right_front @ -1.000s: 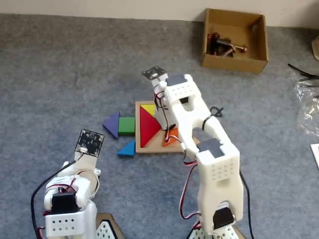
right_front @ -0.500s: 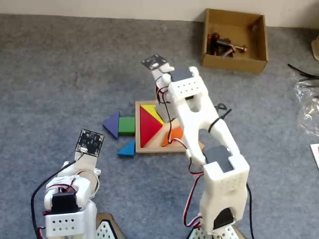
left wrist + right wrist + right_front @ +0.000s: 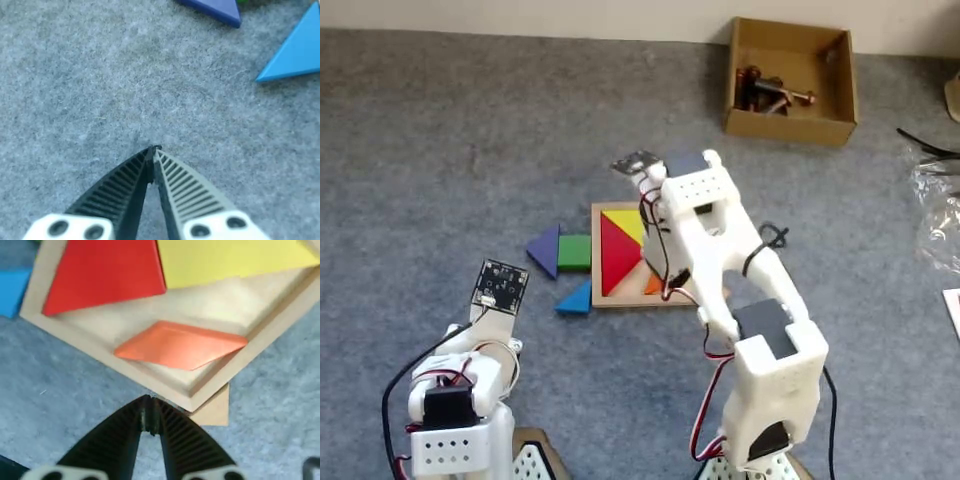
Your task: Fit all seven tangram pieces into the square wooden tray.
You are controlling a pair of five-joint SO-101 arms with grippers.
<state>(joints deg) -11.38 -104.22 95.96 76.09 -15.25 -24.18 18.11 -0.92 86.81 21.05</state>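
My right gripper (image 3: 151, 415) is pinched together and empty, just outside the wooden tray's (image 3: 165, 390) rim. Inside the tray lie a red triangle (image 3: 105, 275), a yellow triangle (image 3: 225, 260) and an orange parallelogram (image 3: 180, 345). A green square (image 3: 574, 252), a purple triangle (image 3: 545, 250) and a blue triangle (image 3: 576, 298) sit beside the tray. Beyond them, my left gripper (image 3: 152, 150) is also pressed together and holds nothing.

You're looking at a hobby robotics bench: grey felt (image 3: 440, 150) covers the whole table, a cardboard box (image 3: 790, 122) holding small metal parts (image 3: 767, 90) sits at the upper right, and loose black cables (image 3: 923, 146) and a clear plastic bag (image 3: 940, 215) crowd the right edge.
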